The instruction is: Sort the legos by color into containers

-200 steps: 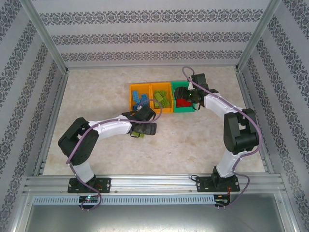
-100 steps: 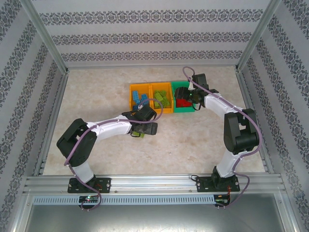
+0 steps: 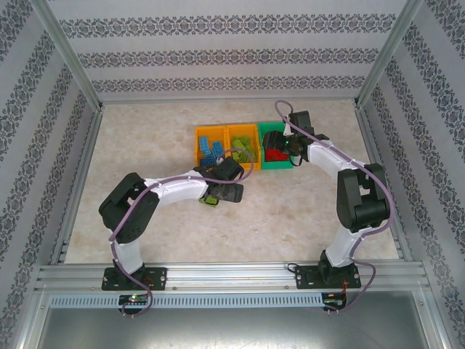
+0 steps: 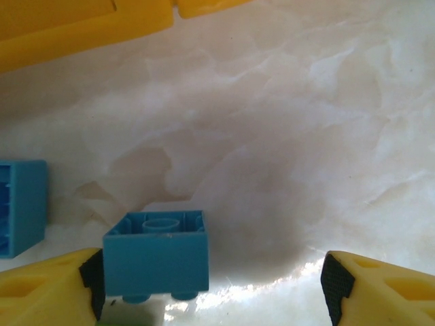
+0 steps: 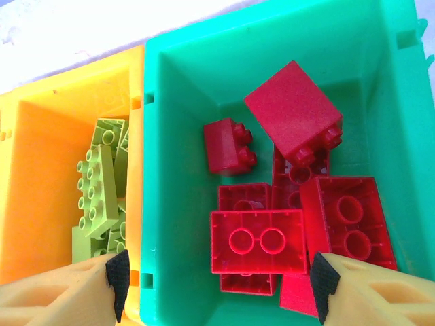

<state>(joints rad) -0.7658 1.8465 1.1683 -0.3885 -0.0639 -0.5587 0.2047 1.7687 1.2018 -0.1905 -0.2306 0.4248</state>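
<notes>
A blue lego lies on its side on the table, right beside the left finger of my open left gripper; I cannot tell whether they touch. A second blue lego lies at the left edge. From above, the left gripper hangs low just in front of the containers. The left orange bin holds blue legos, the middle orange bin lime ones. My right gripper is open above the green bin, which holds several red legos.
An orange bin wall lies ahead of the left gripper. Lime legos fill the orange bin next to the green one. Patterned walls and metal posts ring the marbled table.
The left arm's elbow has swung right and forward, carrying its gripper slightly to the right near the bins. The right arm has not moved.
</notes>
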